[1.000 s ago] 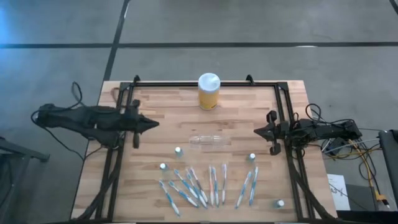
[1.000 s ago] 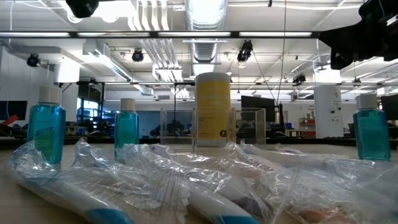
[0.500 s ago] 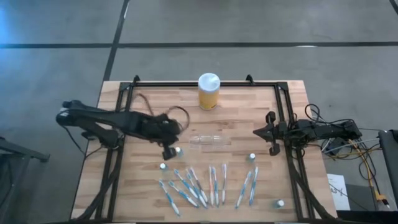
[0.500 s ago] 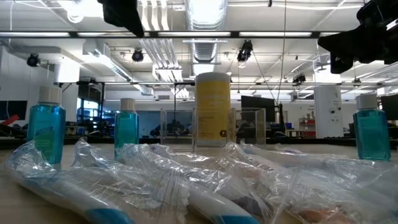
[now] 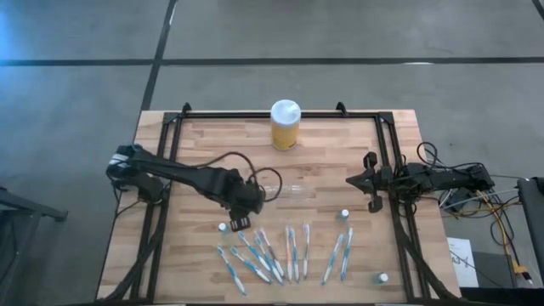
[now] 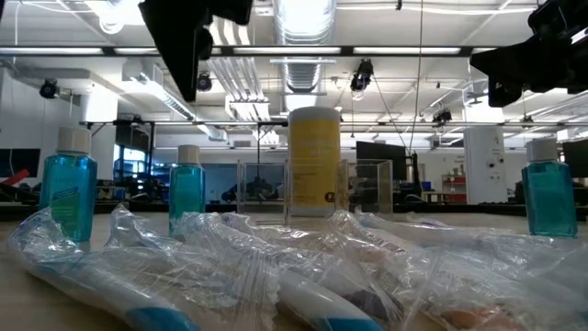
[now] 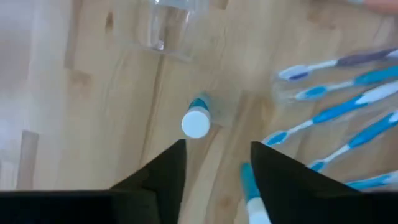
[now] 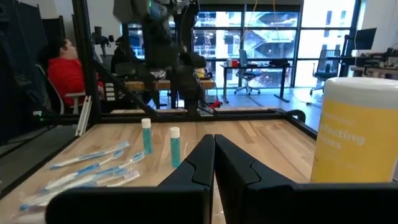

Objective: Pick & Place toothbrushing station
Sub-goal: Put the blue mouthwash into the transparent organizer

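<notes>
The clear holder (image 5: 287, 191) lies mid-table, also seen in the left wrist view (image 7: 168, 25). Blue-and-white toothbrushes (image 5: 289, 253) lie in a row toward the near edge. Small blue white-capped tubes stand upright around them (image 5: 344, 214) (image 5: 223, 228). My left gripper (image 5: 237, 223) points down over the table's middle, open, with nothing between its fingers (image 7: 217, 146). One tube (image 7: 196, 122) stands just past its fingertips, on the holder's side, and another (image 7: 249, 193) stands beside one finger. My right gripper (image 5: 353, 180) waits shut at the right edge.
A yellow jar with a white lid (image 5: 286, 125) stands at the far edge, mid-table. A black frame (image 5: 170, 127) runs along the table's sides. One more tube (image 5: 382, 278) stands at the near right corner. A person in red (image 8: 62, 74) sits beyond the table.
My left arm has swung out from the table's left edge toward the middle and come down. Its gripper has tipped from level to pointing down and now stands over the tube beside the clear holder. No object has moved.
</notes>
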`<state>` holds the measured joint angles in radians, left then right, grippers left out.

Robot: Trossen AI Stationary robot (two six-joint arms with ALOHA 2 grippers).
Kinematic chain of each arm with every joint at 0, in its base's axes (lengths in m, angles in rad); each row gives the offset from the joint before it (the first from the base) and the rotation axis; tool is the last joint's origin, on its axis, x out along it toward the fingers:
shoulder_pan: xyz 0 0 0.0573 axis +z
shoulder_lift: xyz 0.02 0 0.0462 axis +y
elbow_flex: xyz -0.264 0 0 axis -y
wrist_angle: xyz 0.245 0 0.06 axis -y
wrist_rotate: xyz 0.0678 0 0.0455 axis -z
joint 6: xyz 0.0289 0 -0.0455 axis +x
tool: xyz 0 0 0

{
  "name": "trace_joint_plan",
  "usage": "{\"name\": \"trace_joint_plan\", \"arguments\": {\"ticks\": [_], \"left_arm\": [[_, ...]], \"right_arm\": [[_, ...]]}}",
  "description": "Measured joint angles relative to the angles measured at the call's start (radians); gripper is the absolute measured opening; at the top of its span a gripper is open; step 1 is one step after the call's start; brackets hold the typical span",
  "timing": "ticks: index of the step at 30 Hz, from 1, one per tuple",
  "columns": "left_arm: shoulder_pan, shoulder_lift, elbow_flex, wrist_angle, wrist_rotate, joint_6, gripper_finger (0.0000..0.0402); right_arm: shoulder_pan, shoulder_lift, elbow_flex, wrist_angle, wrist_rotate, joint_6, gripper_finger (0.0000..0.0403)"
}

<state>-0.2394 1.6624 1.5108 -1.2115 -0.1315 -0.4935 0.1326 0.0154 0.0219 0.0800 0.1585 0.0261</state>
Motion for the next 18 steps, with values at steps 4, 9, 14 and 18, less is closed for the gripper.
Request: {"name": "trace_joint_plan", "arguments": {"ticks": [4, 9, 14, 18], "left_arm": [[-0.002, 0.013, -0.009, 0.018, -0.038, 0.053, 0.0226], [0.000, 0.041, -0.012, 0.023, -0.067, 0.047, 0.0244], [0.005, 0.064, -0.039, 0.028, -0.058, 0.047, 0.0244], [0.015, 0.058, -0.089, 0.053, -0.058, 0.044, 0.0243]], "right_arm": [[0.000, 0.000, 0.000, -0.017, 0.000, 0.000, 0.0008], [0.000, 0.001, 0.000, -0.029, 0.000, 0.000, 0.0008], [0.000, 0.000, 0.000, -0.029, 0.000, -0.003, 0.0008], [0.000, 0.000, 0.000, -0.028, 0.000, -0.003, 0.0008]]}}
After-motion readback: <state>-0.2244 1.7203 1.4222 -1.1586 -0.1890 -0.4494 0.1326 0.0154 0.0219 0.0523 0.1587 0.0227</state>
